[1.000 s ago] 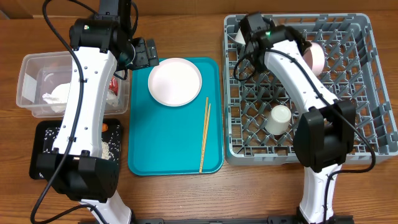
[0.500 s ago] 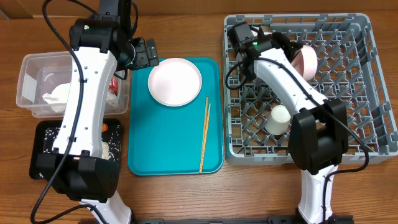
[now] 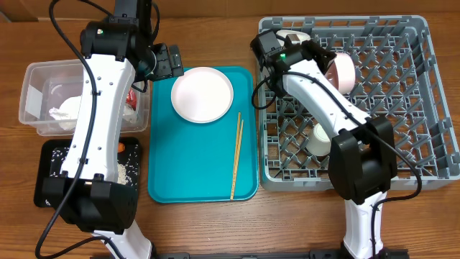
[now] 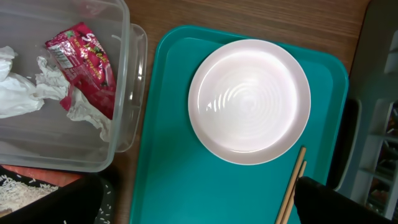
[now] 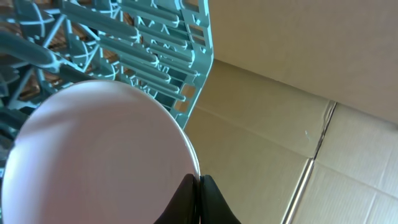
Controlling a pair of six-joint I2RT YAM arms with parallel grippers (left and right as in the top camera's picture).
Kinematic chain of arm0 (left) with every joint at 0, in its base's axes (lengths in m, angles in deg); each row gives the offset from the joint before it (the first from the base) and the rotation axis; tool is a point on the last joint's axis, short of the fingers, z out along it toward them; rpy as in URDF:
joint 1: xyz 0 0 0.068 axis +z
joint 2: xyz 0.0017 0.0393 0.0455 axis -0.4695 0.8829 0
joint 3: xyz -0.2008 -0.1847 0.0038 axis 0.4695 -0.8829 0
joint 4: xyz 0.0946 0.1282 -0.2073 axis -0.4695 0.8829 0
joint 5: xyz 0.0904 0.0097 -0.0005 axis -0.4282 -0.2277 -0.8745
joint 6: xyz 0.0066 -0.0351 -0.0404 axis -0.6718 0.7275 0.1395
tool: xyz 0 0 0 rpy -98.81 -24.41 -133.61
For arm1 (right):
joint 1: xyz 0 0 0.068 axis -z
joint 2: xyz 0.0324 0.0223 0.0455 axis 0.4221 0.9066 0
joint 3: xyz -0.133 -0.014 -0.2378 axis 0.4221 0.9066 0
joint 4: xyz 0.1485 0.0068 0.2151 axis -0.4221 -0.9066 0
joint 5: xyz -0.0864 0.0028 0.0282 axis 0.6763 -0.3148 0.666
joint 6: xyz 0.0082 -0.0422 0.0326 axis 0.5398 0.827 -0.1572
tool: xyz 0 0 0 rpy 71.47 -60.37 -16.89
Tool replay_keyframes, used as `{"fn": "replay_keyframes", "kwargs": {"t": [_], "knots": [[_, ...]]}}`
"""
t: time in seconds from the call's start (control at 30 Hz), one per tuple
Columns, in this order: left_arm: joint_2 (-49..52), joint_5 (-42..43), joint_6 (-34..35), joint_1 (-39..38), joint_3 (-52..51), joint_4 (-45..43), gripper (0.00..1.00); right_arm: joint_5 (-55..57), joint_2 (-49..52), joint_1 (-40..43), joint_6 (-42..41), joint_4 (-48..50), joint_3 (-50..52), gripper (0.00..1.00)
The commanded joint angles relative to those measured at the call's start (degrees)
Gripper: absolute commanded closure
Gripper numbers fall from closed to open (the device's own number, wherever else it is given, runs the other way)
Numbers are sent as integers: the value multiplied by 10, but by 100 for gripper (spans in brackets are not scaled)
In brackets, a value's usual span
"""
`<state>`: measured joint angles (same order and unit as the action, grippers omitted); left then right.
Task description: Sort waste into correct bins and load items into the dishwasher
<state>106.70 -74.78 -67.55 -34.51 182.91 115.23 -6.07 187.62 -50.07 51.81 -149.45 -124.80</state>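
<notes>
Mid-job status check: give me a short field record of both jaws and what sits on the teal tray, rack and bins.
left jaws: open, empty, beside the plate
right jaws: shut on bowl rim, over the dish rack
teal tray: plate, chopsticks
rack contents: cup
clear tub: tissue, wrapper
black tray: rice

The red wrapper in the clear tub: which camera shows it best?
The left wrist view: the red wrapper lies uncovered inside the clear tub, beside white tissue. Overhead, the left arm covers nearly all of it; only a red sliver shows. The right wrist view shows none of it.
</notes>
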Motion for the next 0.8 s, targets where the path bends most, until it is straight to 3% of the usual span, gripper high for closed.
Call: {"fn": "replay_keyframes", "kwargs": {"t": [0.0, 0.43, 0.6, 0.77], "knots": [[2, 5, 2, 1, -3, -1, 0, -43, 0, -6, -10, 2, 11, 96], [2, 5, 2, 1, -3, -1, 0, -62, 0, -25, -10, 7, 11, 96], [2, 5, 2, 1, -3, -1, 0, -64, 0, -36, -10, 7, 11, 87], [2, 5, 2, 1, -3, -1, 0, -83, 0, -53, -11, 9, 11, 62]]}}
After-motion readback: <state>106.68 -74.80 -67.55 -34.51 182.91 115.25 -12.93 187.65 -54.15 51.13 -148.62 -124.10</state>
